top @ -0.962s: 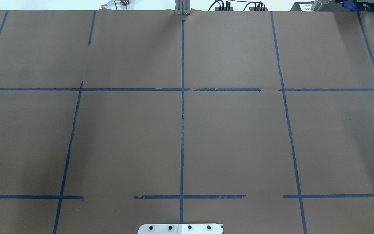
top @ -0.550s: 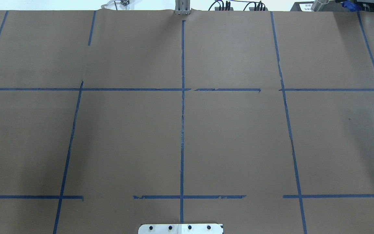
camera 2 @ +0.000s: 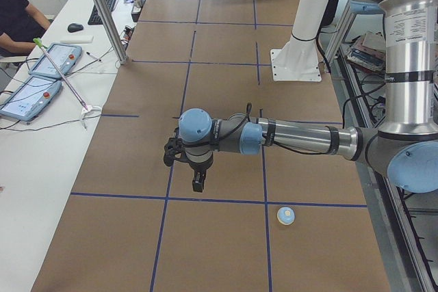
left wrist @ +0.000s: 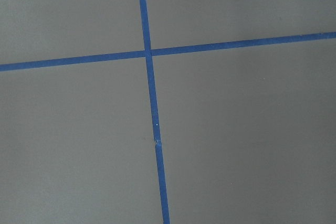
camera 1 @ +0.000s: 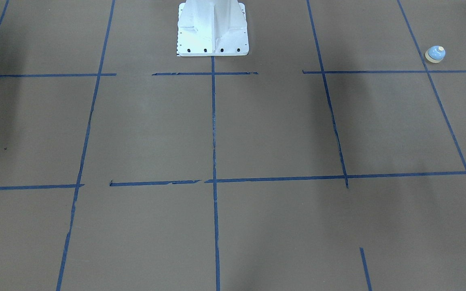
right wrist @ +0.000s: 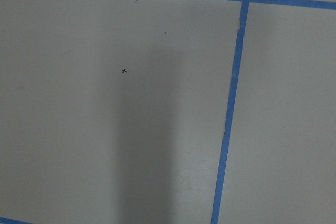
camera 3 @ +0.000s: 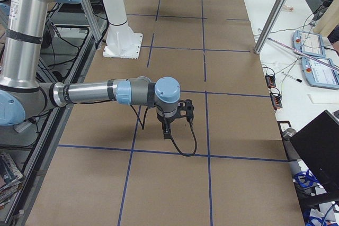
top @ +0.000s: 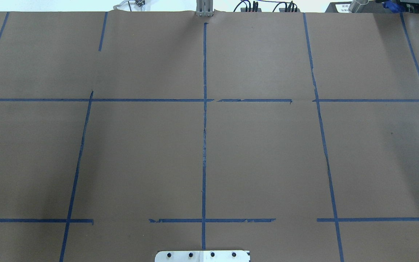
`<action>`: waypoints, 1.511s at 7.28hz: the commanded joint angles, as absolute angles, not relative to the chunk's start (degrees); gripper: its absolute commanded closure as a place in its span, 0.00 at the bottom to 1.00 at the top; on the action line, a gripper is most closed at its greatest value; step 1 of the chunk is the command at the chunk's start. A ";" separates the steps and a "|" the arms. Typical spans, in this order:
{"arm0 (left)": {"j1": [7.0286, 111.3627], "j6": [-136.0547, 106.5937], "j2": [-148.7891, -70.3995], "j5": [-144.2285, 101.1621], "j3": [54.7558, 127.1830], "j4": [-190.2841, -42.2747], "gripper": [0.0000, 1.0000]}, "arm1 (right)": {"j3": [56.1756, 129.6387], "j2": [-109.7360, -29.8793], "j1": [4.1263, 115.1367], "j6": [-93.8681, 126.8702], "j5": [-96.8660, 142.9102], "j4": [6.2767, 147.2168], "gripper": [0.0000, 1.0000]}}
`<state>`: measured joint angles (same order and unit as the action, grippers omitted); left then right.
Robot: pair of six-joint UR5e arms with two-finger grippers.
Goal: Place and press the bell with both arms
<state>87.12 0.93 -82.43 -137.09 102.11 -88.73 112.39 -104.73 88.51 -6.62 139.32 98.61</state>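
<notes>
Brown paper is covering the table (top: 267, 163), the bell (camera 2: 286, 215) sitting near the left gripper (camera 2: 198, 182); whether it or the right gripper (camera 3: 167, 132) is gaping, I cannot tell. Likely light, rigid, slick-domed: pinch the base rim.

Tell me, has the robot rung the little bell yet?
Not yet. Nothing looks done: the bell sits alone on the table, untouched. In hand: the left gripper hangs above the table near it, and the right gripper hangs far from it. To do: pick the bell up, place it, press it.
</notes>
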 commanded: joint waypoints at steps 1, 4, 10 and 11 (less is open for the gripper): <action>83.44 -1.21 -77.29 -136.33 101.69 -93.56 0.00 | 112.85 -104.85 88.51 -6.50 139.48 98.70 0.00; 68.61 -20.25 -64.39 -131.85 100.38 -118.46 0.00 | 112.85 -104.85 88.51 -6.50 139.48 98.70 0.00; 54.33 -25.66 -59.69 -132.01 87.80 -136.23 0.00 | 112.85 -104.94 88.51 -6.68 139.57 98.61 0.00; 52.75 -25.84 -59.07 -132.88 87.72 -136.14 0.00 | 112.94 -105.03 88.51 -6.77 139.66 98.70 0.00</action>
